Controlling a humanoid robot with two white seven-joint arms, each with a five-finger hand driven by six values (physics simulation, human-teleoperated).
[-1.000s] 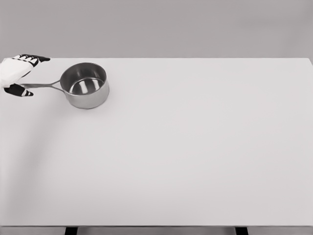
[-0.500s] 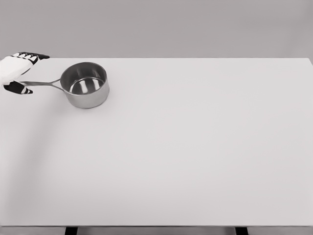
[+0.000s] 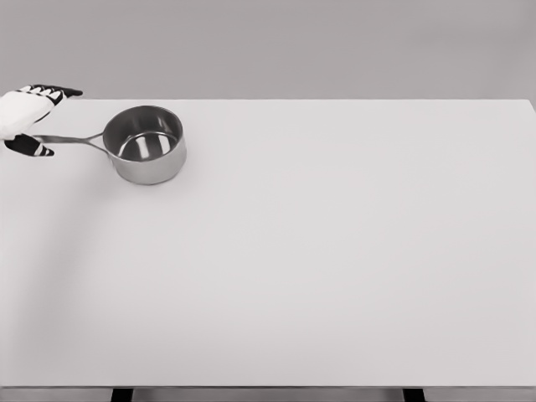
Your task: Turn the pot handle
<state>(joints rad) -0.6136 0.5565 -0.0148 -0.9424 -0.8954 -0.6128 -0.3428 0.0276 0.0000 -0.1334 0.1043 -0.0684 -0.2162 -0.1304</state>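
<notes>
A steel saucepan [image 3: 147, 157] stands on the white table [image 3: 318, 251] at the far left. Its thin handle [image 3: 71, 139] points left and slightly away from me. My left hand [image 3: 57, 120], white with black fingertips, sits at the picture's left edge around the handle's end. Its fingers [image 3: 60, 90] stretch out above the handle and the thumb [image 3: 32, 148] lies just below it. The hand is open, with the handle end between thumb and fingers. The right arm does not show.
The table's far edge runs just behind the hand and the pot. A plain grey wall [image 3: 293, 46] lies beyond it. The table's dark legs [image 3: 122, 394] show under the front edge.
My left hand has moved slightly away from me, and the handle end has swung with it. The pot has turned a little and shifted slightly left.
</notes>
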